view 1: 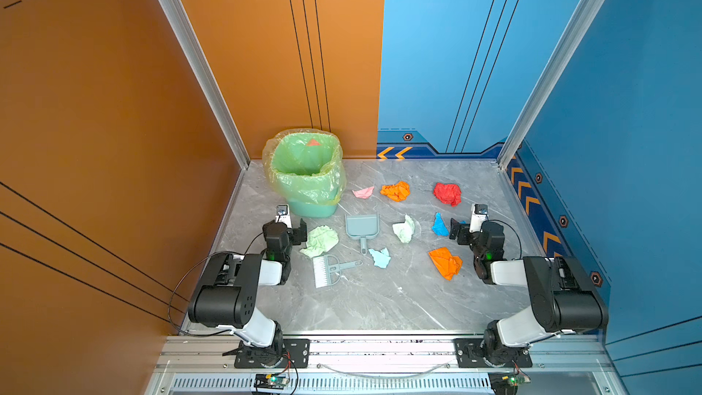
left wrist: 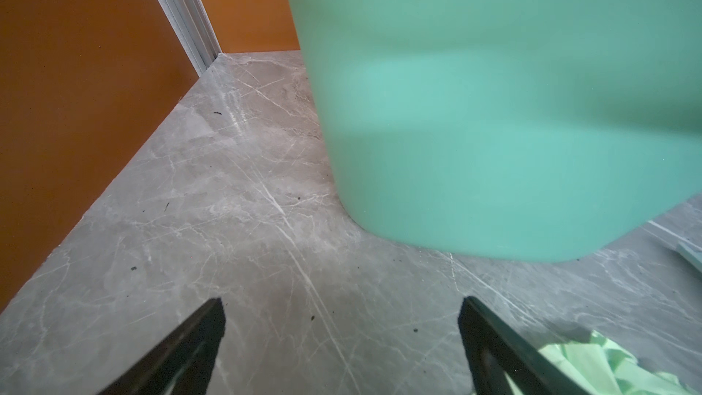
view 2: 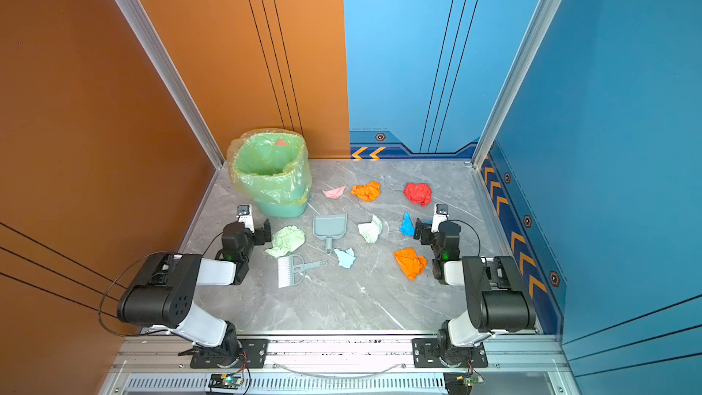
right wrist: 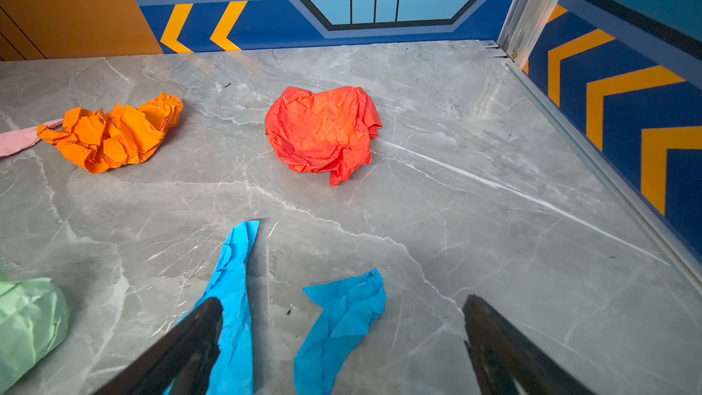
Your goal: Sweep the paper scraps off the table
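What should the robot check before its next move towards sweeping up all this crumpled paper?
1. Left claw open and empty: ok.
2. Right claw open and empty: ok.
3. Grey-blue plastic brush lying free on the grey marble-patterned table, near the left arm: ok.
4. Grey-blue plastic dustpan lying free, nothing in it: ok.
5. Green bag-lined plastic bin upright, mouth open: ok.
6. Table cleared of crumpled coloured paper scraps: not ok, nine lie scattered.
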You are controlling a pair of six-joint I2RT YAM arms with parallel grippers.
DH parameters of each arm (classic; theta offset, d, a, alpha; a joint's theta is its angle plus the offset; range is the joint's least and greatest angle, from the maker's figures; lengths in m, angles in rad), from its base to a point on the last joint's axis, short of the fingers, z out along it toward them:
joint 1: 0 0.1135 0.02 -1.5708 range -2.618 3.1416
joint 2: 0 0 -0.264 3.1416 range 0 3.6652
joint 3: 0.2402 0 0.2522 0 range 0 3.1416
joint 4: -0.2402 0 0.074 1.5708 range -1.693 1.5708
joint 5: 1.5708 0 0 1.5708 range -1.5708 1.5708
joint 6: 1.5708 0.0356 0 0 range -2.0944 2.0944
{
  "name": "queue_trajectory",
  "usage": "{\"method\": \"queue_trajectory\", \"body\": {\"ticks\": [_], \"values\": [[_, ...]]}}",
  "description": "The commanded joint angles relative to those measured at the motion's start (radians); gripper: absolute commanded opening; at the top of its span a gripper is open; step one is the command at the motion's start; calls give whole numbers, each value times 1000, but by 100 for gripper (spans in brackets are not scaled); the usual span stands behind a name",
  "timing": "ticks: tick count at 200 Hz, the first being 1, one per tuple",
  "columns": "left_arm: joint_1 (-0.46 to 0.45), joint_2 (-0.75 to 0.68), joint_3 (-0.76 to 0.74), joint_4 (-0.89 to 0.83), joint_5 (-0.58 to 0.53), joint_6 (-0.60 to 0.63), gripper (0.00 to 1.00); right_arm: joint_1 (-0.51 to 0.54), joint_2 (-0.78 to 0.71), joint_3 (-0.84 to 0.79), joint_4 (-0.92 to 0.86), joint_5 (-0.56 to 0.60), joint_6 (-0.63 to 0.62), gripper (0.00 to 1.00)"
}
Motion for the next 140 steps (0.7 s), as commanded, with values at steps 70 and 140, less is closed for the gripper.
{"method": "queue_trajectory", "body": {"ticks": [70, 140], "values": [[-31, -5, 6, 19, -24, 24, 98, 26, -3, 19, 4, 97, 6, 100], [-39, -137, 0, -75, 21, 48, 98, 2, -9, 15, 7, -38, -14, 100]]}}
